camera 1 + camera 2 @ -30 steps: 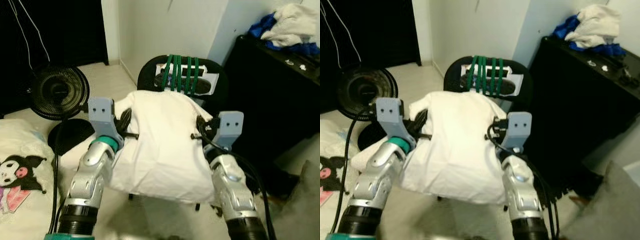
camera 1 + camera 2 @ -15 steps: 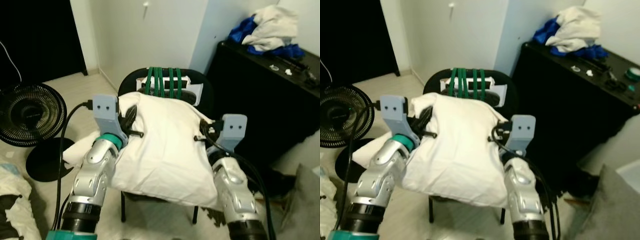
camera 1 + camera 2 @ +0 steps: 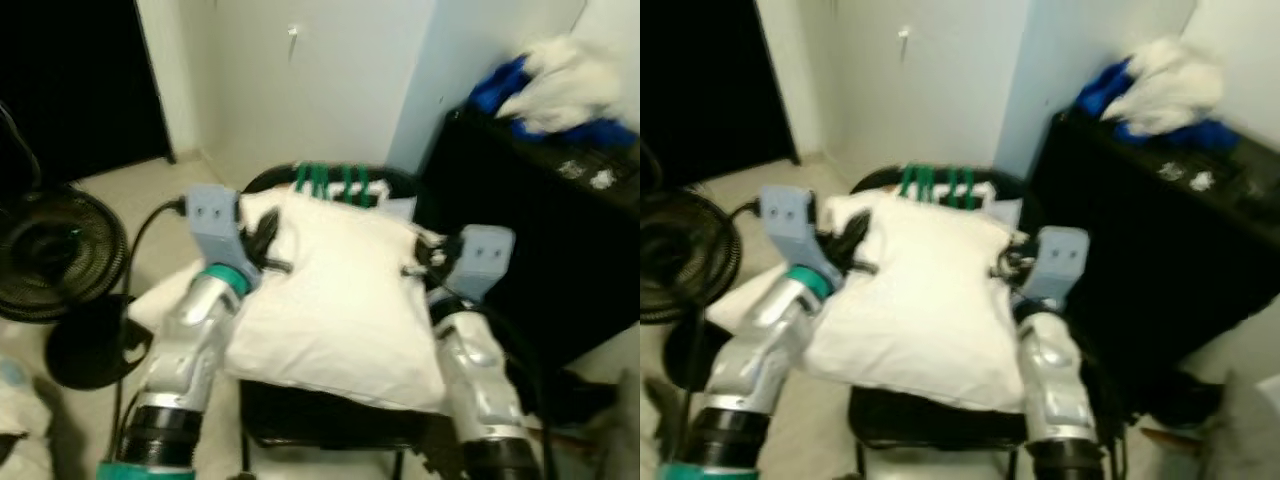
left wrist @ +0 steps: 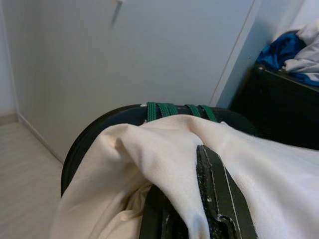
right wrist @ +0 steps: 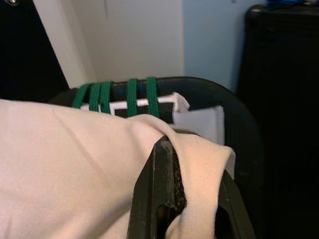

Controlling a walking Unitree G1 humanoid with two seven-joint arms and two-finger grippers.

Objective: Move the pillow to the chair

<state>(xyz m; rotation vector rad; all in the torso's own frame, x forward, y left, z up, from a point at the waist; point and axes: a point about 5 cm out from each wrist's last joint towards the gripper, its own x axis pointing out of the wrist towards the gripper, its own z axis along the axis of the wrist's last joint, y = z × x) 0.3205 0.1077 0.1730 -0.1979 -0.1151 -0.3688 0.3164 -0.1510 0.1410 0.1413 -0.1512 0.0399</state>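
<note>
A white pillow [image 3: 335,305] hangs between my two arms, held above the seat of a black chair [image 3: 330,415]. The chair's back [image 3: 335,180] is wrapped with green straps [image 4: 172,108] and sits just beyond the pillow. My left gripper [image 3: 262,232] is shut on the pillow's left edge, with its fingers [image 4: 219,199] pinching the fabric. On the right edge, my right gripper [image 3: 418,262] is shut on the pillow, its fingers [image 5: 162,194] clamped over a fold of cloth. The pillow hides most of the seat.
A black cabinet [image 3: 540,240] stands right of the chair, with blue and white clothes [image 3: 560,85] piled on top. A black floor fan [image 3: 50,270] is at the left. A white wall [image 3: 320,70] is behind the chair, a dark doorway [image 3: 70,80] at back left.
The camera has moved closer to the chair and the view is blurred. The pillow, still gripped on both sides, now sits further forward over the seat, against the strapped chair back.
</note>
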